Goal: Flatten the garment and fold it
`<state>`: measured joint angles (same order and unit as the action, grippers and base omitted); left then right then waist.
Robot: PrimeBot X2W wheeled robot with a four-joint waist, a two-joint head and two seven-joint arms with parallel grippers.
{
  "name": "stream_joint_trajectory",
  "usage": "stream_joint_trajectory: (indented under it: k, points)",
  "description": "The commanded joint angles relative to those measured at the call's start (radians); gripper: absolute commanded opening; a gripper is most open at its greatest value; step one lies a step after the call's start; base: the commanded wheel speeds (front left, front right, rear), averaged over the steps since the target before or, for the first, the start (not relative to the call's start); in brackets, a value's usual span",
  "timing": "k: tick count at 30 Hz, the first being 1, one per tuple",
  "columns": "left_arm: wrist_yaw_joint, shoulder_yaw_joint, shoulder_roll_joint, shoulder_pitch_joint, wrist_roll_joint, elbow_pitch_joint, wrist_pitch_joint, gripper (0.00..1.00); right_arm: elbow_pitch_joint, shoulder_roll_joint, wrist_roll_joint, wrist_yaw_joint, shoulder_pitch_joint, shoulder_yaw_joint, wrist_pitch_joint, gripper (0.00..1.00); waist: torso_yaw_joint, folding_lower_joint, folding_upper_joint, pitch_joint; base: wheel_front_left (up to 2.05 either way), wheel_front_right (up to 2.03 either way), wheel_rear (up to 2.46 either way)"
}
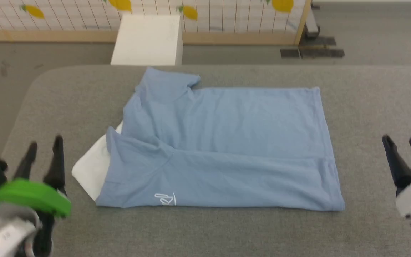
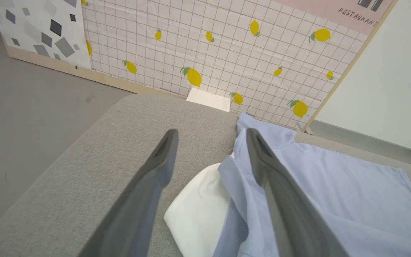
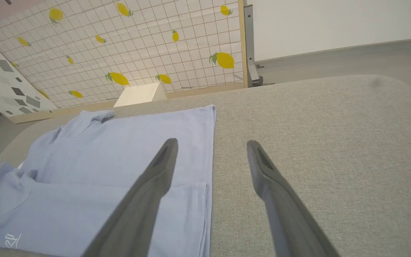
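The garment [image 1: 223, 142] is a light sky-blue shirt lying folded lengthwise on the grey table [image 1: 205, 232], with white lining [image 1: 93, 167] poking out at its left end. A small white logo sits near its front left corner. My left gripper [image 1: 45, 146] stands open at the lower left, apart from the shirt's left end. In the left wrist view the garment [image 2: 334, 185] lies right of my left gripper [image 2: 211, 137]. My right gripper [image 1: 401, 144] is open at the lower right, off the shirt's hem. The right wrist view has the garment [image 3: 112, 160] left of my right gripper [image 3: 211, 148].
A white box [image 1: 147, 39] stands on the floor beyond the table's far edge. Behind it runs a lemon-patterned screen [image 1: 205, 14] with a wooden frame. Grey floor surrounds the table, whose far left corner is rounded.
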<state>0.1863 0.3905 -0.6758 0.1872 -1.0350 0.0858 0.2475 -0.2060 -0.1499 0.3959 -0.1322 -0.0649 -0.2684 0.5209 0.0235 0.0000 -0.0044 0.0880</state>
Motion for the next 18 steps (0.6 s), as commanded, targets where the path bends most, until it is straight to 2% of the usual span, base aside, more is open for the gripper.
stream_joint_trajectory:
  k: [1, 3, 8, 12, 18]
  points:
    - [0.006, -0.017, 0.021, -0.048, 0.042, -0.011, 0.011, 1.00, 0.007, -0.002, 0.002, 0.002, 0.041, 0.007, -0.064, 1.00, 0.014, 0.0000, 0.0044, -0.064, 0.00, 0.00, 0.00]
    - [0.006, -0.041, 0.047, -0.099, 0.106, -0.026, 0.013, 1.00, 0.024, -0.004, -0.002, 0.002, 0.086, 0.011, -0.143, 1.00, 0.018, 0.0000, 0.0044, -0.075, 0.00, 0.00, 0.00]
    - [-0.029, -0.084, 0.115, -0.198, 0.243, -0.031, 0.014, 1.00, 0.077, 0.002, 0.004, 0.002, 0.163, 0.028, -0.275, 1.00, 0.023, 0.0000, 0.0044, -0.086, 0.00, 0.00, 0.00]
    - [-0.058, -0.089, 0.152, -0.238, 0.289, -0.019, 0.014, 1.00, 0.125, 0.006, 0.011, 0.002, 0.191, 0.044, -0.315, 1.00, 0.023, 0.0000, 0.0044, -0.086, 0.00, 0.00, 0.00]
    - [-0.089, -0.082, 0.166, -0.246, 0.306, 0.018, 0.014, 1.00, 0.169, 0.002, 0.019, 0.002, 0.189, 0.064, -0.336, 1.00, 0.016, 0.0000, 0.0044, -0.084, 0.00, 0.00, 0.00]
